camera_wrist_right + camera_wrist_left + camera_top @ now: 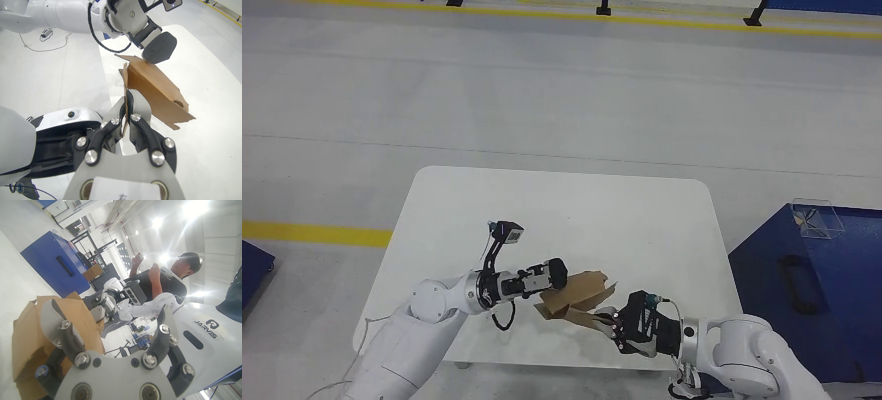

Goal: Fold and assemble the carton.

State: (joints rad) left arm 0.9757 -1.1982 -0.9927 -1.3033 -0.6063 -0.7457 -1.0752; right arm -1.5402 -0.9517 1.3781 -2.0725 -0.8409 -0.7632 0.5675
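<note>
A brown carton, partly unfolded, hangs well above the white table near its front edge. My right gripper is shut on one thin flap of the carton, coming from the front right. My left gripper is open at the carton's left end. In the left wrist view its fingers stand wide apart, one lying against the carton. In the right wrist view its black pad rests on the carton's upper edge.
A blue cabinet stands right of the table with a clear plastic box on top. The carton is close to the table's front edge; bare tabletop stretches behind it.
</note>
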